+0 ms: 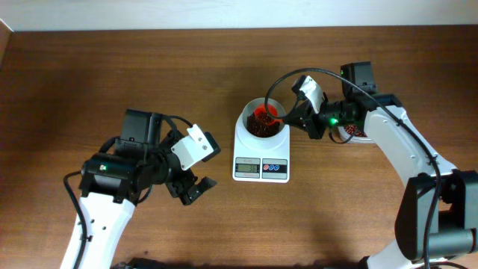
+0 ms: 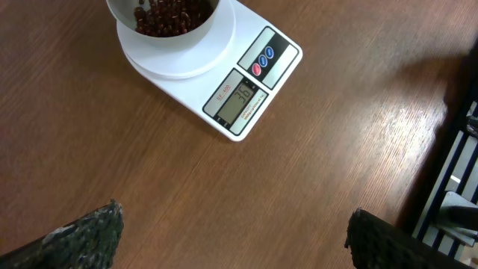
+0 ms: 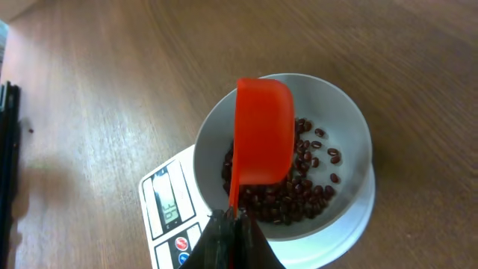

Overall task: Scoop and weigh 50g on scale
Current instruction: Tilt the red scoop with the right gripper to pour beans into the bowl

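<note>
- The overhead camera is looking straight down from high above the counter (image 1: 112, 75), with the scale (image 1: 261, 153) near mid-frame.
- The left wrist camera is looking down past the left gripper (image 2: 233, 237), catching the scale at upper left.
- The right wrist camera is looking down from close above the scale, past the right gripper (image 3: 233, 240) and scoop (image 3: 261, 131).
- All 3 views are sharing the scale.

The desk (image 1: 82, 67) is brown wood with dark lines in it. A white scale (image 1: 261, 169) sits on it near the middle. A small tub (image 1: 357, 136) sits on the desk near the scale's right side, partly hidden.
</note>
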`<action>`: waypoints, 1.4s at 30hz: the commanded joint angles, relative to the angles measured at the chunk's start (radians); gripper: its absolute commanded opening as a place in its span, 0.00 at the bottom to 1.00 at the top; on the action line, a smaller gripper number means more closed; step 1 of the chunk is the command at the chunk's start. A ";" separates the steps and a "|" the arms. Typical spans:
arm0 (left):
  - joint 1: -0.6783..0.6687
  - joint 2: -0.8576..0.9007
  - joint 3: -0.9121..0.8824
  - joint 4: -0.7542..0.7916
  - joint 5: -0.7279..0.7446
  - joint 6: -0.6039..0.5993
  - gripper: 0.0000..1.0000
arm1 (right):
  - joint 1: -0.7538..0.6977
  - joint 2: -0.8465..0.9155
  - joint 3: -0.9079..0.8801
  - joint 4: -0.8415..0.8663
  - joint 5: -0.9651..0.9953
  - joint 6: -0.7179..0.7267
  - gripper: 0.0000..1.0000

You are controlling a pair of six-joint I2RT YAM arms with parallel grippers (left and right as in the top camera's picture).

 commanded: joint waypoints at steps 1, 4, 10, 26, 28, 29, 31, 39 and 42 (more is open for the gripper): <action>0.005 0.000 0.021 0.002 0.007 0.020 0.99 | 0.006 0.005 0.004 0.001 -0.015 0.038 0.04; 0.005 0.000 0.021 0.002 0.007 0.020 0.99 | 0.011 0.005 0.004 0.002 -0.022 -0.028 0.04; 0.005 0.000 0.021 0.002 0.007 0.020 0.99 | 0.018 0.005 0.004 -0.027 -0.014 -0.056 0.04; 0.005 0.000 0.021 0.002 0.007 0.020 0.99 | 0.026 0.005 0.004 0.014 0.007 0.039 0.04; 0.005 0.000 0.021 0.001 0.007 0.020 0.99 | 0.023 0.005 0.004 0.033 0.061 0.096 0.04; 0.005 0.000 0.021 0.002 0.007 0.020 0.99 | 0.024 0.005 0.004 0.026 0.037 0.102 0.04; 0.005 0.000 0.021 0.001 0.007 0.020 0.99 | 0.027 0.005 0.004 0.037 0.006 0.074 0.04; 0.005 0.000 0.021 0.002 0.007 0.020 0.99 | 0.025 0.005 0.004 0.015 -0.059 0.050 0.04; 0.005 0.000 0.021 0.002 0.007 0.020 0.99 | 0.024 0.005 0.004 0.012 -0.031 0.061 0.04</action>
